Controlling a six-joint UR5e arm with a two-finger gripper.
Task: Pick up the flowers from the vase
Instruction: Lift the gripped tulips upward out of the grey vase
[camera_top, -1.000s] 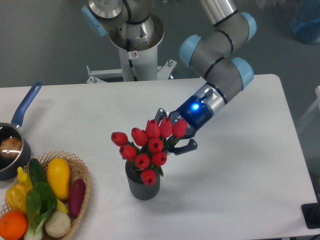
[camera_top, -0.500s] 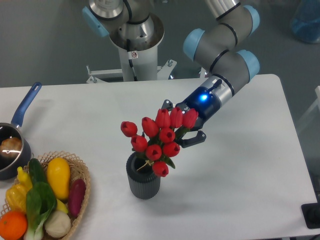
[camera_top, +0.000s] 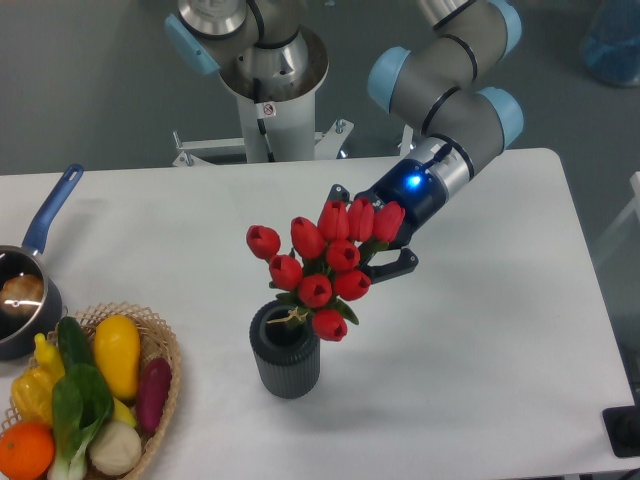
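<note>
The flowers (camera_top: 324, 265), a bunch of glossy red tulip buds with green leaves, hang tilted above the table, lifted partly out of the vase. Only the stem ends still reach into the mouth of the vase (camera_top: 285, 352), a small dark grey ribbed cylinder standing upright near the table's front. My gripper (camera_top: 372, 245) comes in from the upper right, its blue light on, and is shut on the flowers behind the buds. The buds hide most of the fingers; one dark finger (camera_top: 396, 264) shows at the right.
A wicker basket (camera_top: 160, 345) of colourful vegetables sits at the front left. A dark saucepan (camera_top: 25, 290) with a blue handle stands at the left edge. The robot's base (camera_top: 268, 75) rises behind the white table (camera_top: 480, 340).
My gripper has risen and shifted right with the flowers in it. The bunch has come up out of the vase, exposing its round mouth. The vase has stayed in place.
</note>
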